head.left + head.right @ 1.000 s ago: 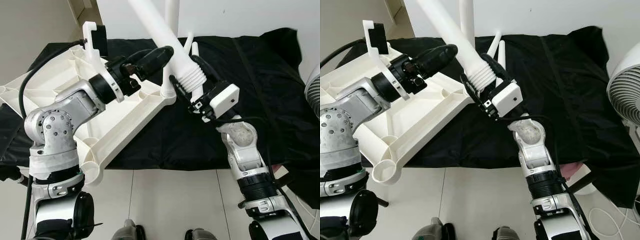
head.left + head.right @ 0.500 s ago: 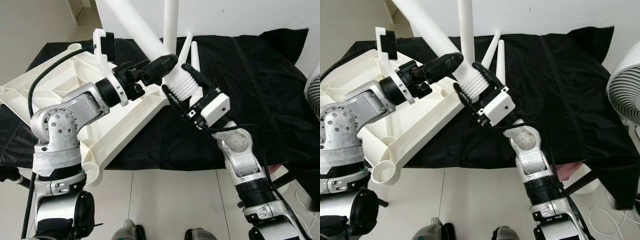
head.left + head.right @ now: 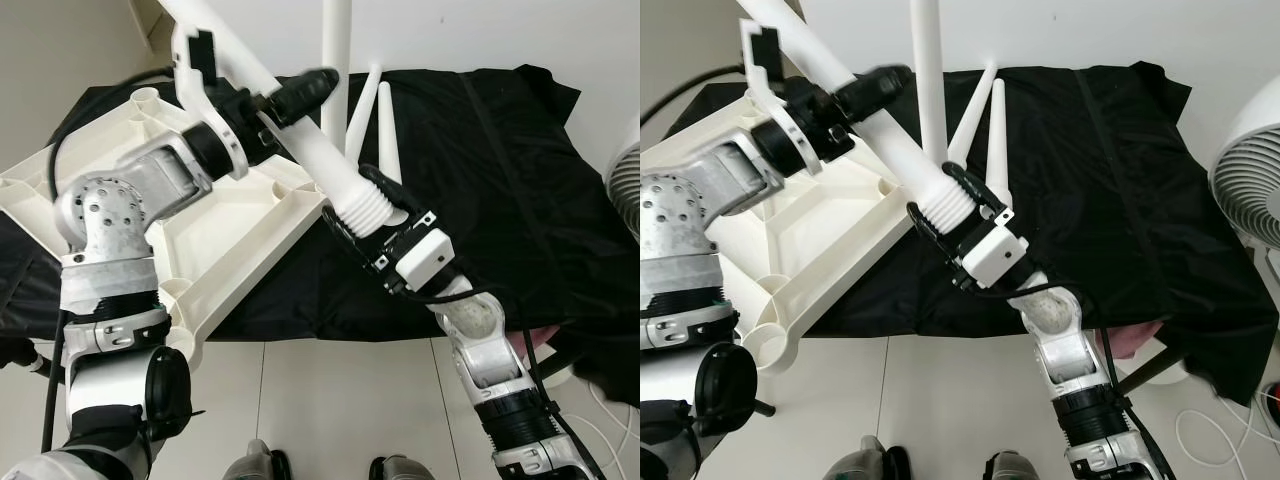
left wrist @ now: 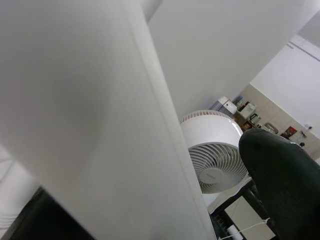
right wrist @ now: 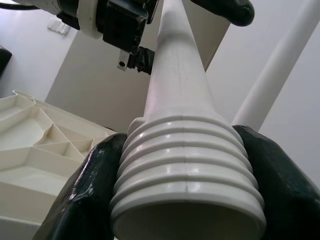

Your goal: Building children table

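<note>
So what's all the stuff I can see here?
Tabletop: one, white, upside down on the cloth, ribbed underside up.
Held leg: one, white, threaded end in the right end effector.
Upright leg: one, white, standing in the tabletop.
Loose legs: two, white, on the cloth.
Cloth: one, black.
Fan: one, white, far right.
Left end effector: black, open around the held leg's shaft.
Right end effector: black, shut on the thread.

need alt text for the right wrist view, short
The right gripper has its two black fingers clamped on the ribbed threaded end of a white table leg. The left gripper is open around the leg higher up, with the ribbed underside of the white tabletop alongside.
</note>
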Controlling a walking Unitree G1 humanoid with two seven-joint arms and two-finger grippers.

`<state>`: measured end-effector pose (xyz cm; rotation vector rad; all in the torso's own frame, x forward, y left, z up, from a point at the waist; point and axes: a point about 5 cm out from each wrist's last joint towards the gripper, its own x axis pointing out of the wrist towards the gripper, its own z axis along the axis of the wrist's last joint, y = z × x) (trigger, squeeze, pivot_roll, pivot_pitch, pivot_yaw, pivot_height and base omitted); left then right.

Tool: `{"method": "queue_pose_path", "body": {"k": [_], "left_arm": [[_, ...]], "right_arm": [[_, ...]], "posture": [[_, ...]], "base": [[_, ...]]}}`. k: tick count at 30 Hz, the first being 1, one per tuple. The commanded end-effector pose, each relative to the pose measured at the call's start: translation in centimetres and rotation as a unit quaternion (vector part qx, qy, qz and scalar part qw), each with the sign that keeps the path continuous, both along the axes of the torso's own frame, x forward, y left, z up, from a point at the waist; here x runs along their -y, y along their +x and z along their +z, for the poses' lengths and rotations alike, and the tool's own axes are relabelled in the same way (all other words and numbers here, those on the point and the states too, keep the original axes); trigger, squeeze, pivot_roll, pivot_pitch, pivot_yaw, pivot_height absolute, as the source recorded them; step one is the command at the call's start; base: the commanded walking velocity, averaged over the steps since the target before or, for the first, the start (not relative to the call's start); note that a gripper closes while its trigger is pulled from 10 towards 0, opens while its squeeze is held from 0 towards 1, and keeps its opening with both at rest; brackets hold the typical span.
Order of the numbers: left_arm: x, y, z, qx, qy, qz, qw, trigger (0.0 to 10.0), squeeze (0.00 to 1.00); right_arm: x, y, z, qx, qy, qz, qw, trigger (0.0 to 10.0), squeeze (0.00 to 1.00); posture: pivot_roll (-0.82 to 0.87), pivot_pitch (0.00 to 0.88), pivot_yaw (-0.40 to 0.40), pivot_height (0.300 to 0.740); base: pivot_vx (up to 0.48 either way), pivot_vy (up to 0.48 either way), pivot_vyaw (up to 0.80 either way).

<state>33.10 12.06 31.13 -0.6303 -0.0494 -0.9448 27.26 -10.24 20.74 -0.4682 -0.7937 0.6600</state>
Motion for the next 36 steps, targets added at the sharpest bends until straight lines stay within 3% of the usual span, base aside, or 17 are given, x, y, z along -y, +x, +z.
{"method": "queue_pose_path", "body": {"k": [1,3,4,5,6,19,20,21,22,34,35,36], "left_arm": [[-0.8,0.2,0.7,0.005,-0.005,0.013,1.0,10.0,0.0],[-0.9,0.3,0.8,0.002,-0.01,0.016,1.0,10.0,0.0],[-1.1,0.5,0.9,0.001,-0.017,0.021,1.0,8.8,0.0],[-1.1,0.5,0.9,0.001,-0.017,0.021,1.0,8.8,0.0],[-1.2,0.6,0.9,-0.007,-0.027,0.022,0.999,0.0,0.0],[-1.5,0.9,1.0,-0.03,-0.057,0.02,0.998,0.0,0.0],[-1.5,1.0,1.0,-0.031,-0.059,0.021,0.998,0.0,0.0],[-1.5,1.0,1.0,-0.031,-0.059,0.021,0.998,0.0,0.0],[-1.6,1.0,1.1,-0.032,-0.061,0.022,0.997,0.0,0.0],[-1.9,1.2,1.2,-0.038,-0.058,0.035,0.997,0.0,0.0],[-1.8,1.2,1.1,-0.031,-0.046,0.038,0.998,10.0,0.0],[-1.8,1.2,1.1,-0.031,-0.046,0.038,0.998,10.0,0.0]], "right_arm": [[0.1,-0.5,0.0,0.015,-0.003,-0.008,1.0,10.0,0.0],[0.3,-0.6,-0.2,0.016,-0.004,-0.013,1.0,10.0,0.0],[0.3,-0.7,-0.3,0.017,-0.007,-0.017,1.0,10.0,0.0],[0.3,-0.7,-0.3,0.017,-0.007,-0.017,1.0,10.0,0.0],[0.5,-0.6,-0.3,0.019,-0.007,-0.022,1.0,10.0,0.0],[0.4,-0.4,-0.2,0.029,-0.005,-0.032,0.999,10.0,0.0],[0.4,-0.3,-0.2,0.029,0.001,-0.033,0.999,10.0,0.32],[0.4,-0.3,-0.2,0.029,0.001,-0.033,0.999,10.0,0.32],[0.4,-0.3,-0.2,0.029,0.006,-0.034,0.999,10.0,1.0],[0.6,-0.4,-0.6,-0.008,0.039,-0.034,0.999,10.0,1.0],[0.5,-0.1,-0.6,-0.039,0.05,-0.038,0.997,10.0,1.0],[0.5,-0.1,-0.6,-0.039,0.05,-0.038,0.997,10.0,1.0]], "posture": [[-0.11,0.098,0.127,0.74],[-0.11,0.098,0.127,0.74],[-0.11,0.098,0.131,0.74],[-0.11,0.098,0.131,0.74],[-0.11,0.098,0.131,0.74],[-0.1,0.099,0.128,0.74],[-0.1,0.099,0.128,0.74],[-0.1,0.099,0.128,0.74],[-0.1,0.099,0.128,0.74],[-0.1,0.105,0.119,0.74],[-0.1,0.106,0.117,0.74],[-0.1,0.106,0.117,0.74]], "base": [[0.0,0.0,0.0],[0.0,0.0,0.0],[0.0,0.0,0.0],[0.0,0.0,0.0],[0.0,0.0,0.0],[0.0,0.0,0.0],[0.0,0.0,0.0],[0.0,0.0,0.0],[0.0,0.0,0.0],[0.0,0.0,0.0],[0.0,0.0,0.0],[0.0,0.0,0.0]]}}
